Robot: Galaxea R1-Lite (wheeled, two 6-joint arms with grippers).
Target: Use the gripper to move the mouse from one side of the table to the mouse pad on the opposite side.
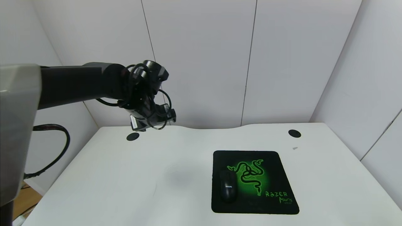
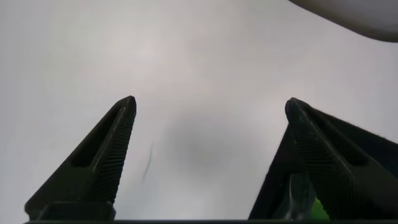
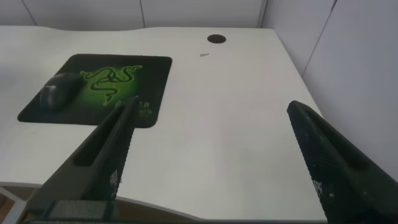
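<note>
Mouse (image 1: pixel 227 186) is on the mouse pad (image 1: pixel 267 201), lying on its left part just beside the green snake logo, long axis running toward/away from us. Nothing else on the pad. Pad sits on the right half of the table (image 1: pixel 110 188), well apart from both cable holes (image 1: pixel 133 136) at the far corners.

Our left gripper (image 2: pixel 210 112) is raised high over the far-left area of the table, fingers spread wide, nothing between them; below it we see white tabletop with a soft shadow, and the pad's corner with part of the mouse at lower right. Our right gripper (image 3: pixel 211 112) is also spread apart and empty, at the table's near right edge, mouse and pad well ahead of it.

White panel walls (image 1: pixel 201 56) behind and on both sides
</note>
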